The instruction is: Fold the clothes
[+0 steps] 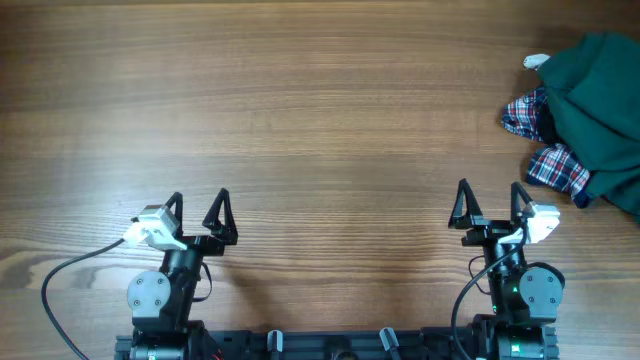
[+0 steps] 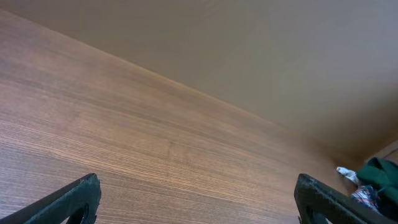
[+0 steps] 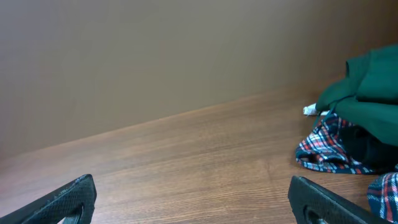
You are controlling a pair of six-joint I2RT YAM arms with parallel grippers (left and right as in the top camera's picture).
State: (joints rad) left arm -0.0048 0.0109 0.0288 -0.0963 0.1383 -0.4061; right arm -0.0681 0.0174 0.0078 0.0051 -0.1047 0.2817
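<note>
— Anything blocking my way across?
— Only the clothes pile [image 1: 600, 110], heaped at the right edge. I see bare bench [image 1: 300, 100] everywhere left of it.

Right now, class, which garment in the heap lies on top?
The dark green garment lies on top. It is plain, while the plaid cloth, checked in red, white and blue, pokes out from under it.

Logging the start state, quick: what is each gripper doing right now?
Left gripper: open, holding nothing.
Right gripper: open, holding nothing.
</note>
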